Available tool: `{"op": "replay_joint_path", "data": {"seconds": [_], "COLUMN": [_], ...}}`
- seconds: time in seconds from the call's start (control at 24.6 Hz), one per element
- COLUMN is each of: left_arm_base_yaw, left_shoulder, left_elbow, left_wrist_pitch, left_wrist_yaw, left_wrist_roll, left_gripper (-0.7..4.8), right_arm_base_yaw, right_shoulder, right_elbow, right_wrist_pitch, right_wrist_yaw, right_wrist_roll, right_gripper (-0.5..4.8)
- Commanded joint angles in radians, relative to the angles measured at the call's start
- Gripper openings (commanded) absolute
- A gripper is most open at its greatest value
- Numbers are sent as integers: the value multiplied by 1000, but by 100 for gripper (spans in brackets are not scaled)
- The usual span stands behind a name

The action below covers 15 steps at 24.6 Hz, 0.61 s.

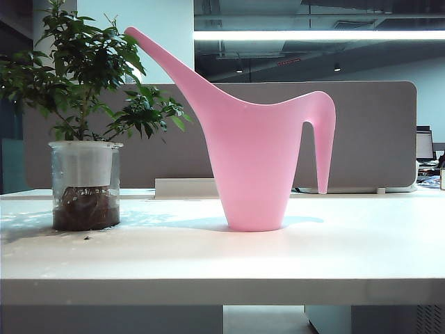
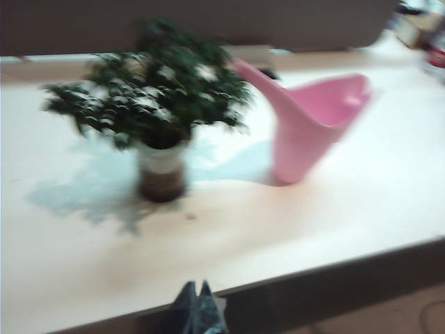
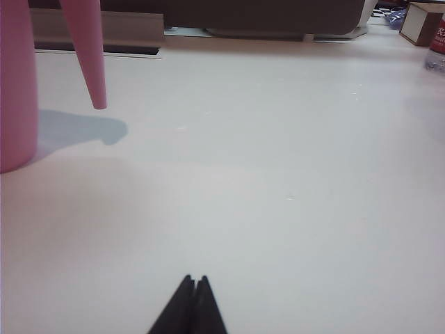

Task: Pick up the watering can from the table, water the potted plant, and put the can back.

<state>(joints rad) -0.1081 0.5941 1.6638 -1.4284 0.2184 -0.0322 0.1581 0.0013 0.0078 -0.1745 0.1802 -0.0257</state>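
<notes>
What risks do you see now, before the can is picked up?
1. The watering can stands close to the potted plant, its spout among the leaves; lifting may snag them.
2. Left gripper and right gripper both look shut, away from the can; they must open before grasping the handle.

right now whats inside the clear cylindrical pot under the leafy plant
Dark soil fills the bottom of the clear cylindrical pot, with a white inner band above it. Roots and the stem base are hidden. Both grippers are shut, clear of it.
</notes>
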Motion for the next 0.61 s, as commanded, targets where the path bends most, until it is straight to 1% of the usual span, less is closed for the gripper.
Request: {"op": "replay_joint_path", "data": {"seconds": [0.04, 0.24, 0.61], "left_arm_base_yaw": [-1, -1, -1], "left_shoulder": [-63, -127, -130], "left_elbow": [48, 55, 54], "left_wrist_pitch": [-5, -5, -5], "left_wrist_yaw": [51, 52, 56], "left_wrist_roll": [-2, -2, -2], "left_gripper": [-5, -5, -5], "right_arm_base_yaw": [0, 1, 0], "right_shoulder": [-1, -1, -1], "right_elbow": [-7, -7, -7], "right_wrist_pitch": [13, 13, 13], "right_wrist_yaw": [1, 1, 1], "right_wrist_roll": [3, 3, 3], "right_gripper": [-5, -5, -5]}}
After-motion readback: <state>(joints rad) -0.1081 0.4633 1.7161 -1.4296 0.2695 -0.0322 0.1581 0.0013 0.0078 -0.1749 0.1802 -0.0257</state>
